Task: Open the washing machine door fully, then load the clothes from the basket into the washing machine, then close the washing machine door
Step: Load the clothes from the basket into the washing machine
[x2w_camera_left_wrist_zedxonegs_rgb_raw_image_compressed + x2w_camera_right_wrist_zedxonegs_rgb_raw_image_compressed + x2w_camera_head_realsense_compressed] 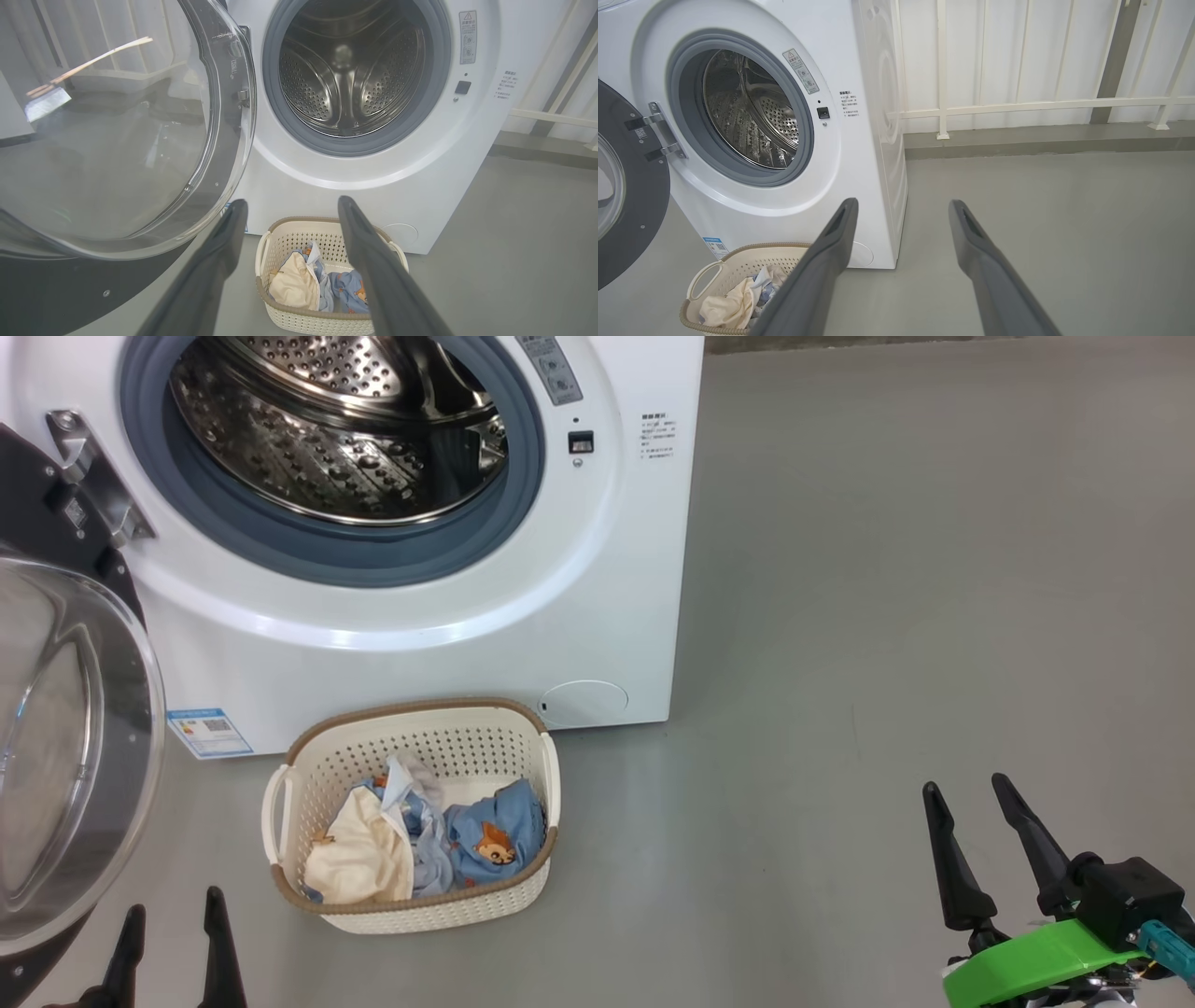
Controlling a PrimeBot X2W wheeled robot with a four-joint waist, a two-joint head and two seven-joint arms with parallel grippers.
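The white washing machine (597, 569) (472, 154) (859, 154) stands with its steel drum (345, 439) bare. Its round door (65, 747) (117, 140) (626, 186), black-rimmed with a clear glass bowl, is swung out to the left. On the floor before the machine sits the cream basket (439, 910) (299, 322) (738, 263) with the light blue and cream clothes (420, 840) (308, 284) (733, 301) inside. My left gripper (175, 907) (289, 203) is open, low beside the door and left of the basket. My right gripper (966, 787) (901, 203) is open, well to the basket's right above bare floor.
Grey floor (934, 569) stretches to the right of the machine. A white railing and panelled wall (1017, 93) stand behind it. The open door hangs close to my left gripper's left side.
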